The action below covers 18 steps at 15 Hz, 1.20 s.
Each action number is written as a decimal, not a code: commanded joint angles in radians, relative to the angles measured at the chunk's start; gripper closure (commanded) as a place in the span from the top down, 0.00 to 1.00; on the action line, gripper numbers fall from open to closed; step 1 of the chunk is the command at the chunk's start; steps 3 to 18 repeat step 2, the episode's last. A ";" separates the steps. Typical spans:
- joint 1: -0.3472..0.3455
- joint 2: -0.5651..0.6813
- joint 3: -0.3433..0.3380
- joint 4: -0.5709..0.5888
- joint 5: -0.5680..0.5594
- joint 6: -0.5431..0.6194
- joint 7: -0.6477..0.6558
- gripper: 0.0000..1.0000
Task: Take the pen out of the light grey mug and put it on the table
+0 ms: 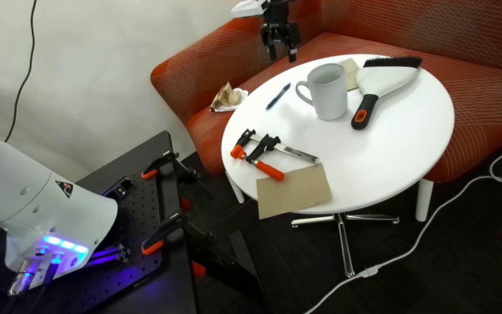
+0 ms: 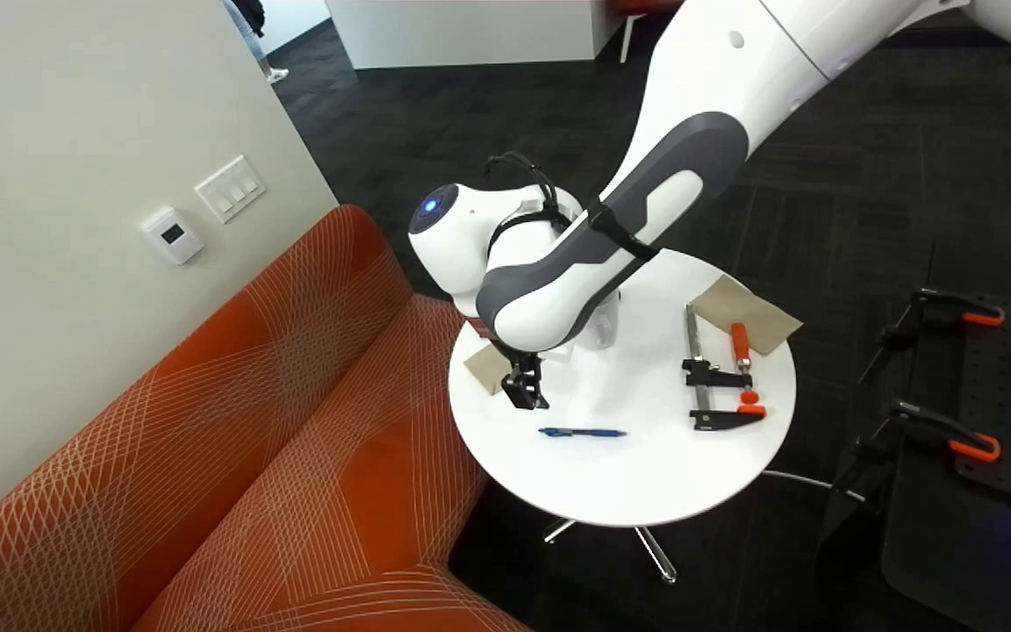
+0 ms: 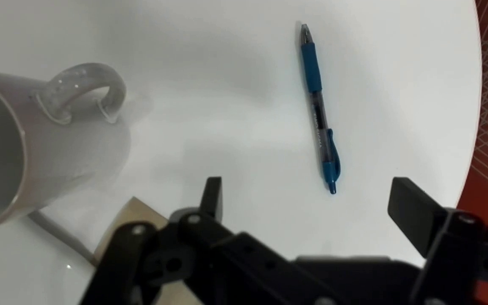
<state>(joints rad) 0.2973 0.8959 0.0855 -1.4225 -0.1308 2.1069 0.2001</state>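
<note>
The blue pen (image 1: 278,97) lies flat on the round white table (image 1: 386,161), outside the mug; it also shows in an exterior view (image 2: 583,433) and in the wrist view (image 3: 318,110). The light grey mug (image 1: 331,98) stands upright beside the pen, its handle toward the pen. The arm partly hides the mug in an exterior view (image 2: 604,325). In the wrist view the mug (image 3: 79,148) is at the left and looks empty inside where visible. My gripper (image 3: 305,186) is open and empty above the table; the pen's clip end appears between its fingertips, apart from them.
An orange-and-black clamp (image 1: 273,146) and brown paper (image 1: 294,192) lie at the table's near edge. A dustpan with brush (image 1: 386,80) and another brown paper (image 1: 350,72) lie beyond the mug. An orange sofa (image 1: 464,87) borders the table; crumpled paper (image 1: 227,98) is on it.
</note>
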 commanded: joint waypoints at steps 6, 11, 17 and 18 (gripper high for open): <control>0.007 0.006 -0.008 0.006 0.007 -0.003 -0.003 1.00; 0.007 0.006 -0.008 0.006 0.007 -0.003 -0.003 1.00; 0.007 0.006 -0.008 0.006 0.007 -0.003 -0.003 1.00; 0.007 0.006 -0.008 0.006 0.007 -0.003 -0.003 1.00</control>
